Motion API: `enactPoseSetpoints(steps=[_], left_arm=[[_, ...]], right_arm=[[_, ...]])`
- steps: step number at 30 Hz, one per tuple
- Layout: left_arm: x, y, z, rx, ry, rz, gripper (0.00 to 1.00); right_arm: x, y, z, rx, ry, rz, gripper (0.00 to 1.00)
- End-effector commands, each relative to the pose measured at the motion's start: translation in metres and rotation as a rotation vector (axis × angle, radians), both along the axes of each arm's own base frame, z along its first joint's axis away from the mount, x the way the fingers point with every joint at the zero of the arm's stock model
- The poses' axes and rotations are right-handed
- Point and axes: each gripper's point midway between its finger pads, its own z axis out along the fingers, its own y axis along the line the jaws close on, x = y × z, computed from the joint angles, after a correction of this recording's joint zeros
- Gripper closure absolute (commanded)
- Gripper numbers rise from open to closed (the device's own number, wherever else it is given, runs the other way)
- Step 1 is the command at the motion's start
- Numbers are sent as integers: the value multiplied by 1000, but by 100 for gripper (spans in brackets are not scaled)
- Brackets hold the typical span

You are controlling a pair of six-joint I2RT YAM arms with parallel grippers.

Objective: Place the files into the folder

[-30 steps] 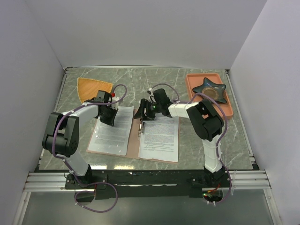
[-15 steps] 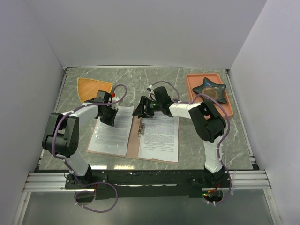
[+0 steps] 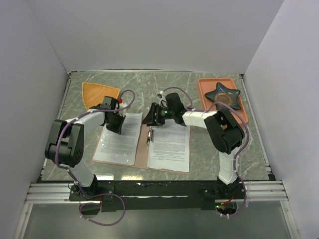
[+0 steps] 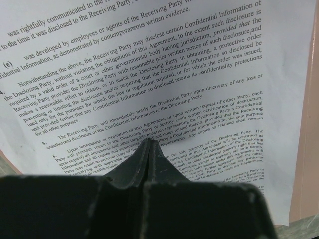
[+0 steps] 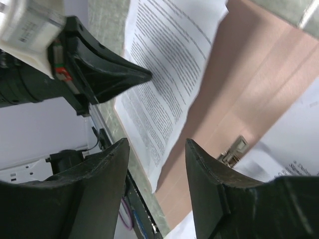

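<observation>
Sheets of white printed paper (image 3: 170, 147) lie on the open pinkish-brown card folder (image 3: 142, 155). Left end effector (image 4: 149, 145), closed tight, presses the left sheet (image 3: 118, 142); right end effector (image 5: 157, 144) hovers over the crease, spread apart

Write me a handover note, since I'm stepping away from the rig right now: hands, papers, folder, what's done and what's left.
Left hand: shut, tips pressing down on the left sheet.
Right hand: open and empty, hovering over the folder near its centre crease, by the metal clip.
Folder: open flat on the table, with the left sheet on one half and the right sheet on the other.
Done: both sheets lie on the folder.
Left: probably square the sheets, then close the folder.
</observation>
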Motion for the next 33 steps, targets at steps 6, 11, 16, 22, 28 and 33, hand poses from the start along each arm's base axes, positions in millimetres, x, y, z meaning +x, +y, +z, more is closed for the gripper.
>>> enactPoseSetpoints(steps=[6, 11, 16, 22, 28, 33], left_arm=[[-4, 7, 0, 32, -10, 6, 98], [-4, 8, 0, 35, -10, 4, 98], [-5, 8, -1, 35, -7, 1, 98], [-6, 8, -2, 35, -4, -1, 98], [-7, 8, -3, 33, -3, -5, 98], [-8, 8, -4, 32, 2, -8, 98]], right_arm=[[-1, 1, 25, 12, -70, -7, 41], [18, 1, 40, -12, -123, -35, 34], [35, 0, 36, -26, -129, -57, 33], [45, 3, 14, -57, -92, -52, 34], [44, 2, -7, -82, -59, -48, 34], [42, 0, -24, -86, -29, -37, 34]])
